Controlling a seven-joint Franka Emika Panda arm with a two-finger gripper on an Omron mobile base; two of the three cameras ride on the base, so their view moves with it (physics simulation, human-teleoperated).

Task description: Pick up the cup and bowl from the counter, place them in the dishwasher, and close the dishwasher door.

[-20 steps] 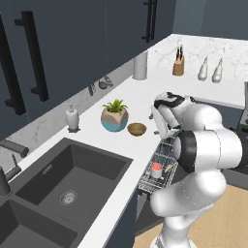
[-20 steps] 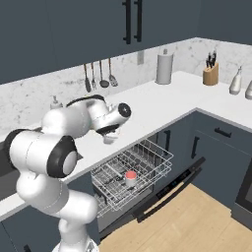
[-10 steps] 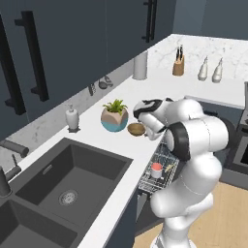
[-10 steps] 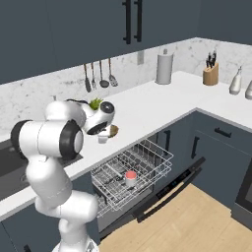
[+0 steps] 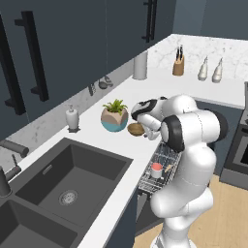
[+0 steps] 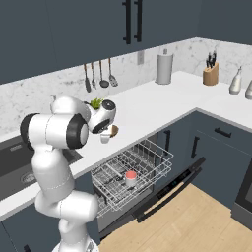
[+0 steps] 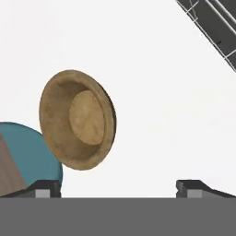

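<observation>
The brown bowl (image 7: 77, 120) lies on the white counter (image 5: 160, 87) beside the plant pot, also seen as the bowl (image 5: 135, 129) and the bowl (image 6: 114, 130). My gripper (image 7: 119, 189) hangs open just beside it, with the bowl untouched and not yet between the fingertips (image 7: 44, 188); the same gripper (image 5: 148, 131) (image 6: 105, 138) hovers at the counter's front edge. The salmon-red cup (image 5: 156, 169) (image 6: 130, 177) stands upright in the pulled-out wire rack (image 6: 147, 157) of the dishwasher. The dishwasher door (image 6: 172, 189) is folded down, open.
A pink-and-teal plant pot (image 5: 115, 119) (image 7: 32, 156) touches the bowl's far side. A soap dispenser (image 5: 72, 118) and the dark sink (image 5: 68, 179) lie to the left. A paper towel roll (image 5: 140, 65), knife block (image 5: 178, 65) and bottles (image 5: 210, 70) stand farther along.
The arm has swung from over the dishwasher rack towards the plant pot and lowered, bringing the open gripper down near the bowl. The cup stays in the rack.
</observation>
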